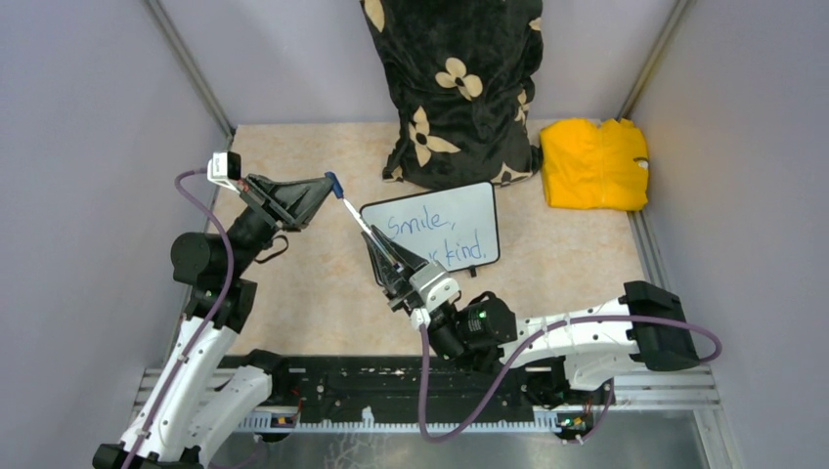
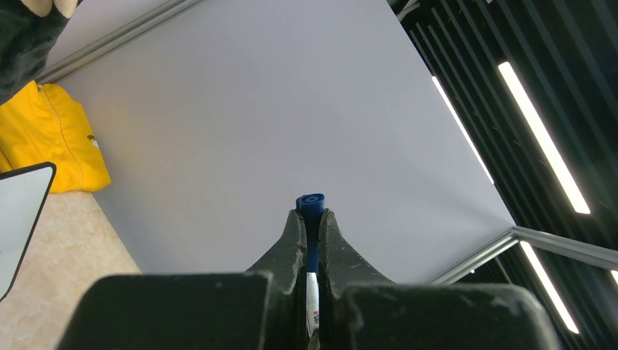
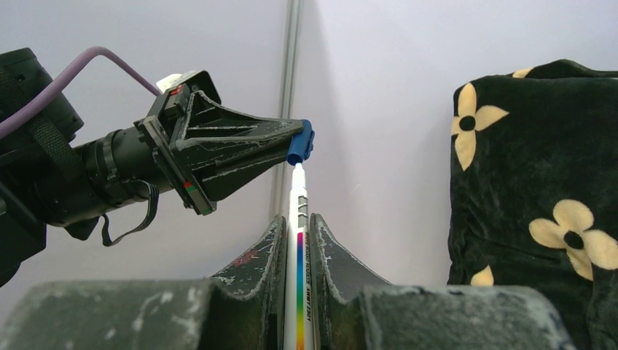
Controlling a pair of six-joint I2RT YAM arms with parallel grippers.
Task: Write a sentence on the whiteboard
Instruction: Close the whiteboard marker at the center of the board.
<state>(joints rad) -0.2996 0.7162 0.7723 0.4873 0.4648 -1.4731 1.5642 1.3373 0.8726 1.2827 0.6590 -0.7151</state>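
Note:
The whiteboard [image 1: 467,217] lies on the table past my right gripper; its corner shows in the left wrist view [image 2: 22,211]. The sentence [image 1: 430,234] is blue handwriting, "Smile," above and "kind." below; my right gripper hides the start of the lower line. My right gripper [image 1: 371,239] [image 3: 299,222] is shut on a white marker [image 1: 354,215] [image 3: 298,248] with a rainbow stripe, pointing up and left. My left gripper [image 1: 328,186] [image 2: 311,219] is shut on the blue cap [image 1: 335,182] [image 2: 311,205] [image 3: 300,142]. The cap sits at the marker's tip, in line with it.
A black pillow with cream flowers [image 1: 455,88] stands right behind the whiteboard. A folded yellow cloth [image 1: 594,164] lies at the back right. Grey walls close in the table on the left, back and right. The arm bases and a black rail [image 1: 391,381] run along the near edge.

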